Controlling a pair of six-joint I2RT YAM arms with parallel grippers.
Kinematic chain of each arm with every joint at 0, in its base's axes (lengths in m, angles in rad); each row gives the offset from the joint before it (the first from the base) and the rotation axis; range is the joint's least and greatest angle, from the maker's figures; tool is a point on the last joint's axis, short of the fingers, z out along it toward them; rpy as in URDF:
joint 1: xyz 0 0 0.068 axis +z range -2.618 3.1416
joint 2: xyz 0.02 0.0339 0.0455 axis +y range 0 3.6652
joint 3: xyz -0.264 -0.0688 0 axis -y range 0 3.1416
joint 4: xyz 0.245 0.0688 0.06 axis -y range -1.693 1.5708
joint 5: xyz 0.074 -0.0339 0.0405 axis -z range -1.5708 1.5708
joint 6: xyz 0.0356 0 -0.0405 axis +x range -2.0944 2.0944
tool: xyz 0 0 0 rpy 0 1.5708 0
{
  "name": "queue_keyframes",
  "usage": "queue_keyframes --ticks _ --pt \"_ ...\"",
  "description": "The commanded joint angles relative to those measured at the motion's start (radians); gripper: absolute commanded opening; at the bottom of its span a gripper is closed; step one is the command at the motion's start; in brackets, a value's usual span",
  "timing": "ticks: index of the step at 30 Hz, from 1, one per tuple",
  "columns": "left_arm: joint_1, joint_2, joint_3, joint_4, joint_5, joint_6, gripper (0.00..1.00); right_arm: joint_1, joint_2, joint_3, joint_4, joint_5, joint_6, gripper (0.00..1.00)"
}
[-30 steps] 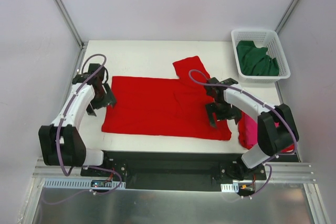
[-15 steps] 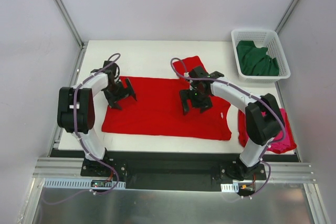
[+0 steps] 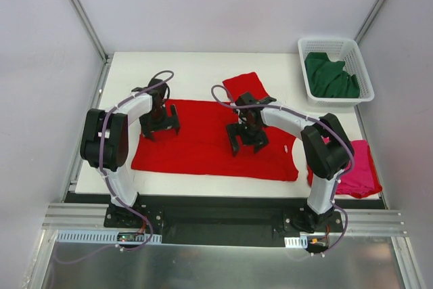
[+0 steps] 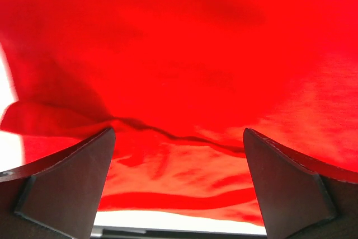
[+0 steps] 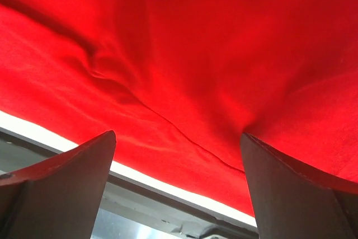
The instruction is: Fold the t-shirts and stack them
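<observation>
Since a second ago I have swung both arms inward. My left gripper [image 3: 161, 125], which was beside the left edge of the red t-shirt [image 3: 203, 147], now sits over the shirt's far-left corner. My right gripper [image 3: 247, 141] has moved from the near-right part of the shirt to about its middle. The red t-shirt lies spread on the white table [image 3: 189, 65] as before, with one sleeve pointing to the far side. My left arm is folded tight, elbow raised over the table's left edge and forearm reaching right. My right arm bends up at the elbow and reaches left and away across the shirt. Both claws point down with jaws spread wide, nothing between them, only red cloth beneath. The pink t-shirt [image 3: 357, 172] lies by the right near corner. The green t-shirt [image 3: 328, 76] is bunched in the white basket [image 3: 302, 47].
</observation>
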Motion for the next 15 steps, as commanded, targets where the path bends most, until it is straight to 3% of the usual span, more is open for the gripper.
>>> queue_keyframes --ticks 1,7,15 --pt "-0.01 -0.032 0.0 -0.112 -0.162 0.048 0.99 0.007 0.002 -0.032 -0.046 0.026 0.003 0.96" --pt "-0.012 -0.078 -0.046 -0.132 -0.222 0.082 0.99 0.023 -0.003 -0.067 -0.051 0.029 0.008 0.96" --pt "-0.015 -0.114 -0.105 -0.137 -0.158 0.084 0.99 0.075 -0.018 -0.123 -0.06 0.047 0.021 0.96"
